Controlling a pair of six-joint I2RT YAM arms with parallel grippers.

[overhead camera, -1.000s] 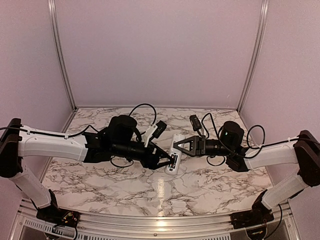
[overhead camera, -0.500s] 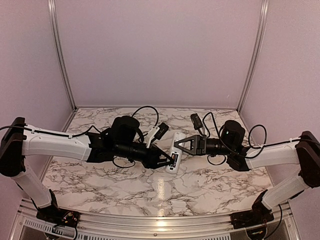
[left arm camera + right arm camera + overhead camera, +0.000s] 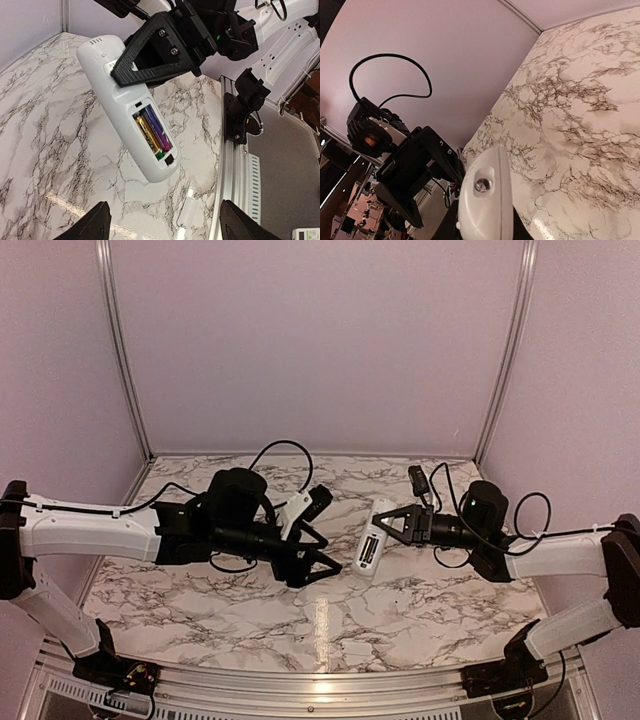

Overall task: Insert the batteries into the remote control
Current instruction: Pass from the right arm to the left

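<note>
Right claw point(image 3: 383, 530) grasping one remote control point(image 3: 119, 125), two batteries point(image 3: 152, 132) seated; left claw point(image 3: 322, 555) released, empty.

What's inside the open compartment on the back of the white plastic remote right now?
Two slim gold-and-purple batteries lie side by side in the open compartment of the white plastic remote, with no cover over them. Whatever sits beneath the batteries is covered by them.

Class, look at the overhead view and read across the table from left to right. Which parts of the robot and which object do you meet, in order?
left arm → left gripper → remote control → right arm
</note>
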